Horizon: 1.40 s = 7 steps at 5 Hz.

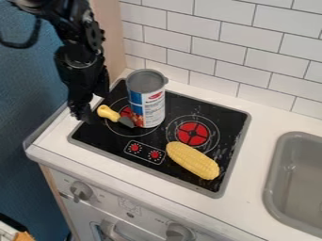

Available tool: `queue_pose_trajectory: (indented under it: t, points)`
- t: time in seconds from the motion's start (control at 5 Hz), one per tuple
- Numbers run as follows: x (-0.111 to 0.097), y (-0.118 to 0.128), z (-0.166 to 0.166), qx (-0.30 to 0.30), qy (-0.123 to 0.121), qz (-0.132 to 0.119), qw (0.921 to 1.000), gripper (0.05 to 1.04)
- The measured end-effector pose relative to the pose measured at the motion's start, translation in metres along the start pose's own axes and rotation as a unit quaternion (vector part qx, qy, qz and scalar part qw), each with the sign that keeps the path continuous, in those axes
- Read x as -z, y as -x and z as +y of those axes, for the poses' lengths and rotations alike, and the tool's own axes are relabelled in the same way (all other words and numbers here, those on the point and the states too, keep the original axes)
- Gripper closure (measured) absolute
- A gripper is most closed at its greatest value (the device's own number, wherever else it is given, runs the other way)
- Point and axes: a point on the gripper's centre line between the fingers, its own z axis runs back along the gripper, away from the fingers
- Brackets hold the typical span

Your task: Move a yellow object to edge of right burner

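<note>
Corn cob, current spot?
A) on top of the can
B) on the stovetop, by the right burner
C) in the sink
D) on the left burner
B: the corn cob lies on the black stovetop, along the near edge of the right burner.

The yellow corn cob point(192, 160), plump and rowed with kernels, is lying on its side well apart from the claw point(87, 108), nearer the camera, its far end slanting away from it. The right burner point(192, 133), red-centred inside a thin pale ring, is sitting across from the claw, the cob overlapping its ring.
</note>
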Motion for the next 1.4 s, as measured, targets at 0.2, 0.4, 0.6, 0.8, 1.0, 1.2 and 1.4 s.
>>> queue_pose_trajectory:
  t: [0.2, 0.4, 0.6, 0.8, 1.0, 1.2, 1.4]
  points:
    - [0.019, -0.004, -0.010, -0.005, -0.010, 0.001, 0.9999, 0.085]
    - [0.036, -0.008, -0.018, -0.009, -0.019, 0.009, 0.9997, 0.085]
    - [0.049, -0.007, -0.026, -0.011, -0.020, 0.034, 0.9992, 0.085]
    - [0.065, -0.003, -0.033, -0.011, -0.028, 0.065, 0.9975, 0.087]
    - [0.066, 0.000, -0.041, -0.012, -0.022, 0.073, 0.9970, 0.106]
    - [0.067, 0.003, -0.037, -0.014, -0.022, 0.072, 0.9970, 0.369]
    - [0.066, 0.004, -0.036, -0.011, -0.020, 0.071, 0.9972, 0.639]
